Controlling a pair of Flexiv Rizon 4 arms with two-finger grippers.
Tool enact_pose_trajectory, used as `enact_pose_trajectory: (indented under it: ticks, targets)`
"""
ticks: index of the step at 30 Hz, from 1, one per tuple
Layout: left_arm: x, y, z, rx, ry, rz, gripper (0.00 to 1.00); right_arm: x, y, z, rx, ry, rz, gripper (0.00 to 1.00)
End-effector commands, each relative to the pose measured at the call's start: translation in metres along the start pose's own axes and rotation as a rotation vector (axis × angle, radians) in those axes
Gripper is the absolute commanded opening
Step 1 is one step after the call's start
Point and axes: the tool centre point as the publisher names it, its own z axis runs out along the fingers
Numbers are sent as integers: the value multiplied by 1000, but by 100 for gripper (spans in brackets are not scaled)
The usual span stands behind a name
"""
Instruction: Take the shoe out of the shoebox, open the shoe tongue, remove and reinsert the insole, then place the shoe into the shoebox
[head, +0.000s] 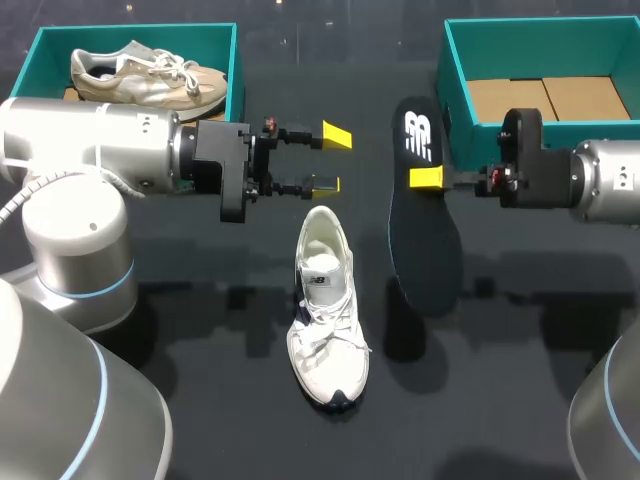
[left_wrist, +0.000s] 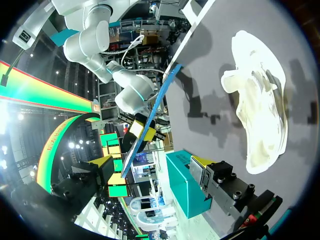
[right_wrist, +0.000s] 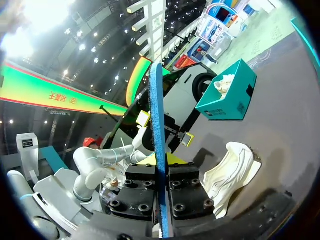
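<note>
White lace-up sneaker (head: 328, 310) sits upright on the black tabletop (head: 200, 400), mid-table, toe toward you, heel opening away. It is outside both boxes and nothing touches it.

Black foam insole with a blue edge (head: 425, 220) is just right of the sneaker and apart from it, broad face toward you, with its shadow on the tabletop beneath. Your right fingers (head: 425, 178) pinch it from both faces near its far half. The right wrist view shows it edge-on (right_wrist: 158, 125), clamped between them.

Your left fingers (head: 337, 135) are spread wide with nothing between them, just beyond the sneaker's heel and a little to its left. In the left wrist view the sneaker (left_wrist: 260, 100) lies ahead of them and off to one side.

Teal open shoebox (head: 236, 70) is far left of the sneaker and holds a beige worn sneaker (head: 145, 75). A second teal open shoebox (head: 450, 80) is far right of the sneaker, with only its brown cardboard floor showing.
</note>
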Motion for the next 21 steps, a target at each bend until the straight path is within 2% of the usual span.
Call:
enact_pose_trajectory:
  ticks: [1, 9, 10, 16, 21]
  targets:
    - [1, 0, 1, -2, -1, 2, 100, -19, 12, 8, 0, 38, 15, 0]
    - [1, 0, 1, -2, -1, 2, 100, -19, 12, 8, 0, 38, 15, 0]
    - [2, 1, 4, 18, -2, 11, 100, -19, 12, 8, 0, 38, 15, 0]
    - [10, 8, 16, 32, 0, -11, 100, -41, 39, 20, 27, 45, 161, 0]
    - [13, 11, 19, 3, 27, 17, 100, -44, 43, 18, 28, 12, 178, 0]
